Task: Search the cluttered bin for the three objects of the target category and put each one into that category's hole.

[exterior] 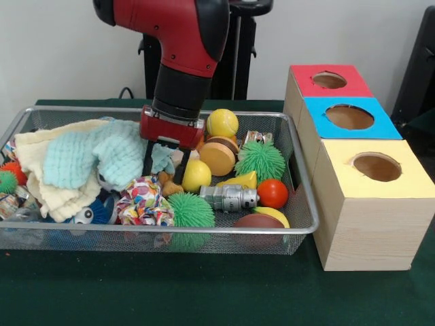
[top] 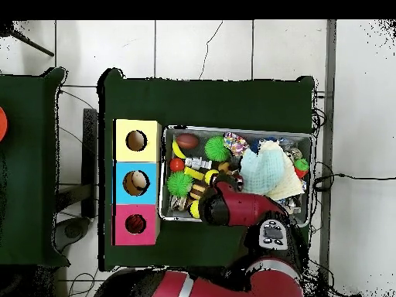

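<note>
The bin [exterior: 307, 227] sits on the green bench [exterior: 204, 292], left of three boxes in the front view. The end effector [exterior: 163, 165] hangs low inside it, near the middle, its two dark fingers [exterior: 147, 159] pointing down and set fully open. Whether anything is caught between them cannot be told; their tips reach down among the clutter beside a yellow ball [exterior: 196, 175] and the edge of a mint cloth [exterior: 102, 157].

In the front view a cream cloth [exterior: 47, 183] lies under the mint one at the left. A confetti-print bundle [exterior: 144, 202] and a green spiky ball [exterior: 190, 210] lie at the near side. A silver metal part [exterior: 229, 198] lies right of that, with a red ball [exterior: 272, 193] just beside it. A second spiky ball [exterior: 260, 159] and a tan disc [exterior: 217, 158] sit farther back, and a yellow tennis-like ball [exterior: 222, 123] rests near the far rim.

The boxes stand in a row just right of the bin: red top [exterior: 329, 80] farthest, blue top [exterior: 349, 117] in the middle, yellow top [exterior: 376, 166] nearest. Each has a round hole. From overhead, something shows inside the blue box's hole [top: 137, 182] and the red box's hole [top: 135, 224].
</note>
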Controlling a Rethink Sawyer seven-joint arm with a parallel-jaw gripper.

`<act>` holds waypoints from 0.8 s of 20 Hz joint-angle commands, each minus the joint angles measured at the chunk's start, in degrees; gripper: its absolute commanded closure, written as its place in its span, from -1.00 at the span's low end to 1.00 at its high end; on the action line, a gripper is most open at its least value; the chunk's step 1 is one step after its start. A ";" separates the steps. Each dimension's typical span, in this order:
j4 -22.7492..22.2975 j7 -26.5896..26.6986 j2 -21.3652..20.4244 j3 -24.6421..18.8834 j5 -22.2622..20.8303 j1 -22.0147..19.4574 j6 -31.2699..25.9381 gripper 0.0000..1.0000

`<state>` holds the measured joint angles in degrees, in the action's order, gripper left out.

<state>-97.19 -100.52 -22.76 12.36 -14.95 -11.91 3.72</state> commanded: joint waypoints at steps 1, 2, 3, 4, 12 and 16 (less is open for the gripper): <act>-0.59 -9.51 6.44 -5.35 1.69 -1.75 0.10 -1.00; -0.60 -9.41 6.45 -5.41 1.63 -1.77 0.10 -1.00; -0.61 -9.31 6.45 -5.46 1.58 -1.79 0.10 -1.00; -0.60 -9.18 6.43 -5.58 1.54 -1.88 -0.05 -1.00; -5.50 -6.20 2.17 -15.96 -1.32 -7.65 -4.34 -1.00; -7.74 -3.44 -0.25 -20.14 -1.73 -10.16 -9.03 -1.00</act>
<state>-99.68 -100.52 -23.04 4.60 -14.95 -18.34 4.32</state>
